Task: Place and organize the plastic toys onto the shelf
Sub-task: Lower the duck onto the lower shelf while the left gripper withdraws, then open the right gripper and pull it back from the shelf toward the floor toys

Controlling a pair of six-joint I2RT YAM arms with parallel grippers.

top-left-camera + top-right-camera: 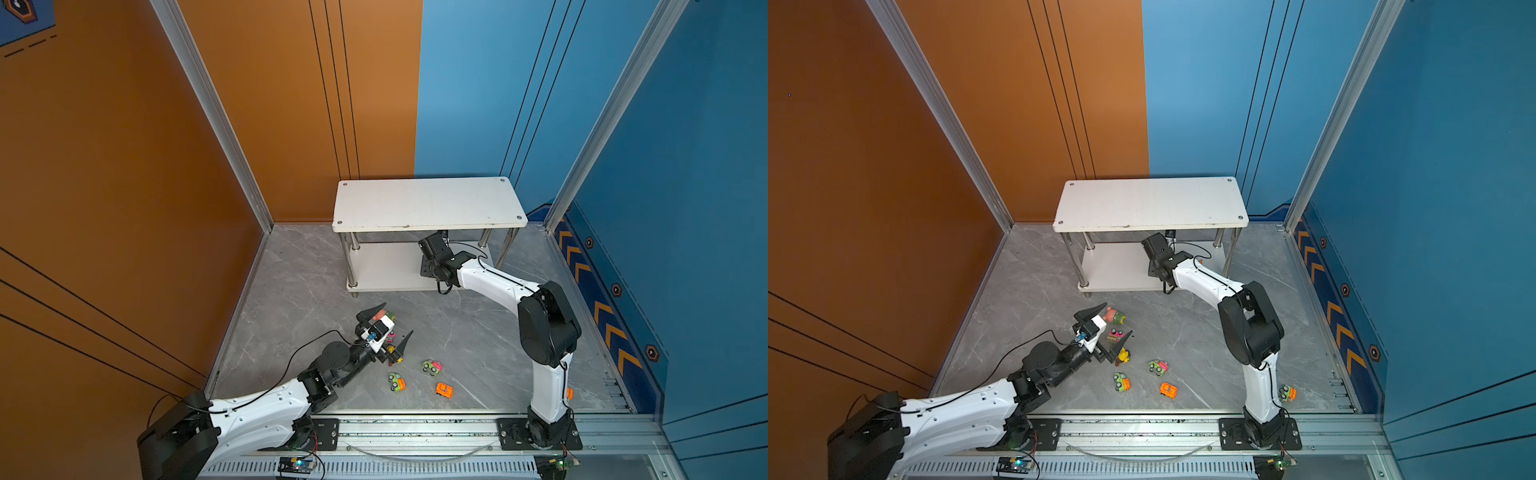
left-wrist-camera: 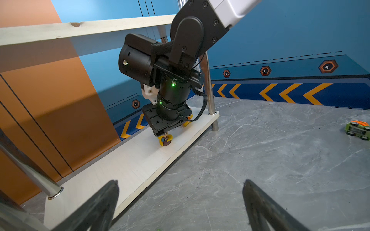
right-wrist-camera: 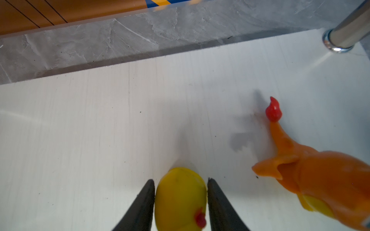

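Right tool [image 3: 180, 180] straddles the yellow toy [image 3: 180, 198] on the lower board [image 3: 100, 120] of the shelf [image 1: 428, 203], with a finger close at each flank. Whether it pinches the toy or stands just clear cannot be told. An orange toy [image 3: 320, 180] lies just beside the yellow one, apart from it.

The step looks like a set-down. The jaws should part evenly so the toy is not nudged. The tool should then back out low and straight, clear of the orange toy and of the top board [image 1: 1150, 203] overhead.

Left tool [image 2: 180, 182] is spread wide and empty over the table [image 2: 260, 160], near the loose cars [image 1: 432, 368].

Both top views hide the yellow toy behind the right tool, so only the wrist views show the placing. A top view shows a car [image 1: 1287, 392] by the right arm [image 1: 1250, 328], which the right wrist view does not.
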